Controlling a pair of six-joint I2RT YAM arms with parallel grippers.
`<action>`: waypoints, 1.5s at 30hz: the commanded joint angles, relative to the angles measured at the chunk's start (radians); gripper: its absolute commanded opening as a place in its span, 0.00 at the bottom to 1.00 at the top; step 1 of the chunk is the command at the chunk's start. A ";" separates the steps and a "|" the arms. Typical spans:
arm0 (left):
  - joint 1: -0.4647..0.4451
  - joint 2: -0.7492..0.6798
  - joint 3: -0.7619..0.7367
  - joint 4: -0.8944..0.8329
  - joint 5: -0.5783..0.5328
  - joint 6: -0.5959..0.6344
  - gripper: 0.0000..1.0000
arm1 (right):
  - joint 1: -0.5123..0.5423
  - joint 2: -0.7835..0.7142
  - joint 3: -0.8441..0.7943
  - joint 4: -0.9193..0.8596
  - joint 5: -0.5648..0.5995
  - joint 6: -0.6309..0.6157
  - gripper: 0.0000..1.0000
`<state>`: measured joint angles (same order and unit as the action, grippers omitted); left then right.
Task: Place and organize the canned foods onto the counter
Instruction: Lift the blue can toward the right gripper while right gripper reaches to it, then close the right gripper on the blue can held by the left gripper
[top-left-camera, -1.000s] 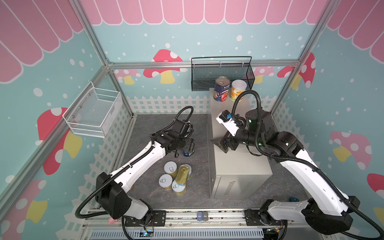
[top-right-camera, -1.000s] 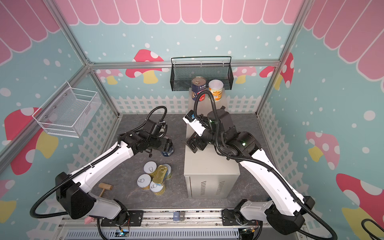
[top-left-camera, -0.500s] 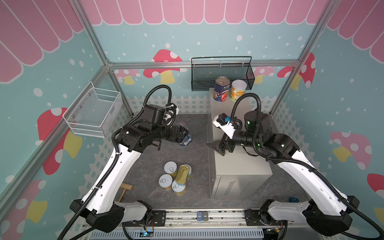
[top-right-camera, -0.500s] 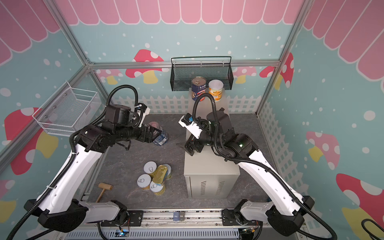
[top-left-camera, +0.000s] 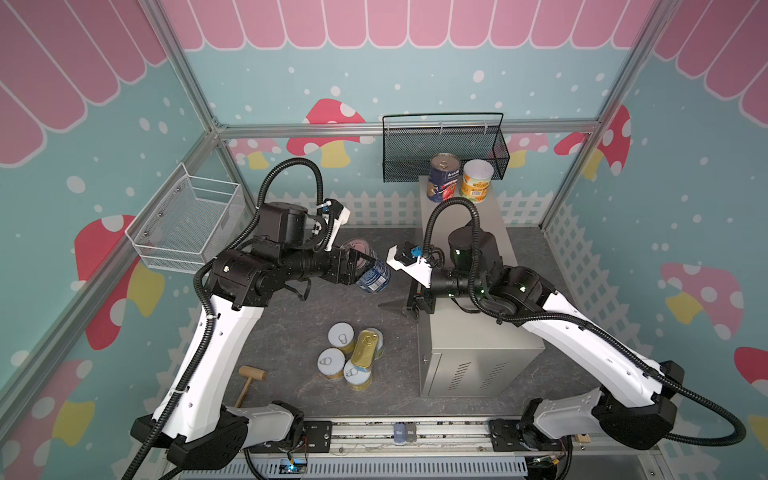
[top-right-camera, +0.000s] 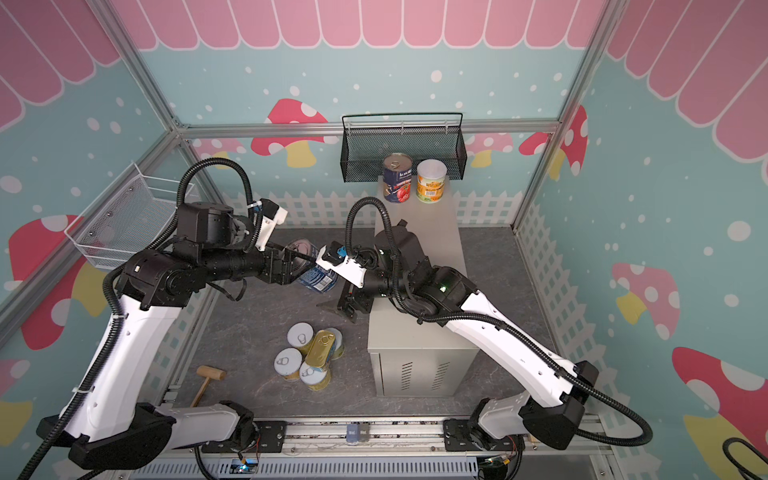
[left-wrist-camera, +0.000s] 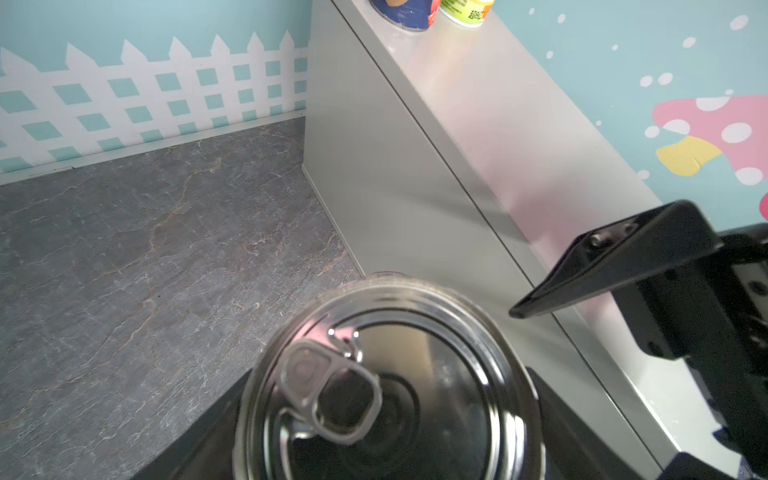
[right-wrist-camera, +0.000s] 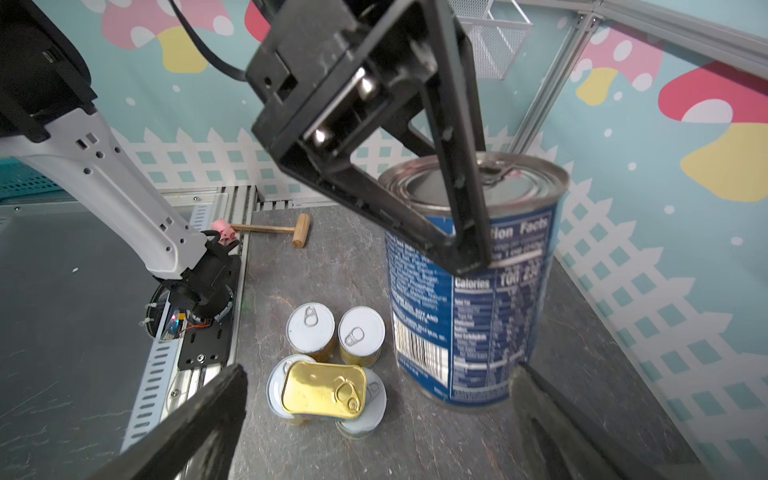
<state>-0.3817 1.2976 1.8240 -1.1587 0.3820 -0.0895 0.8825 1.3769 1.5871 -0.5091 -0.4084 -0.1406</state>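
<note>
Centre-left: left gripper (top-left-camera: 356, 269), fingers closed round the tall blue can (top-left-camera: 372, 277), which is held tilted in the air above the floor.
Centre: right gripper (top-right-camera: 336, 311), fingers spread wide, empty.
Right of centre: counter (top-left-camera: 494, 214), two placed cans (top-left-camera: 444, 178) standing at its upper end.
We would level the tall blue can and clear the counter's edge before release.
We note its dark blue label, white print and silver pull-tab lid.

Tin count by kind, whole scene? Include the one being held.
Blue-labelled cans: 2
Yellow-labelled cans: 5
Flat gold tin: 1
Total: 8
</note>
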 joint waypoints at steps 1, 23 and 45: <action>0.005 -0.041 0.061 0.103 0.098 0.012 0.28 | 0.013 0.003 -0.018 0.153 0.034 0.036 0.99; 0.006 -0.070 0.059 0.114 0.163 0.002 0.27 | 0.043 0.168 0.032 0.322 0.158 0.114 0.91; 0.007 -0.133 0.026 0.170 0.066 -0.013 0.99 | 0.041 0.084 -0.017 0.370 0.235 0.134 0.68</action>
<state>-0.3779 1.2240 1.8278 -1.0729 0.4747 -0.1043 0.9260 1.5089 1.5593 -0.2214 -0.2169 -0.0135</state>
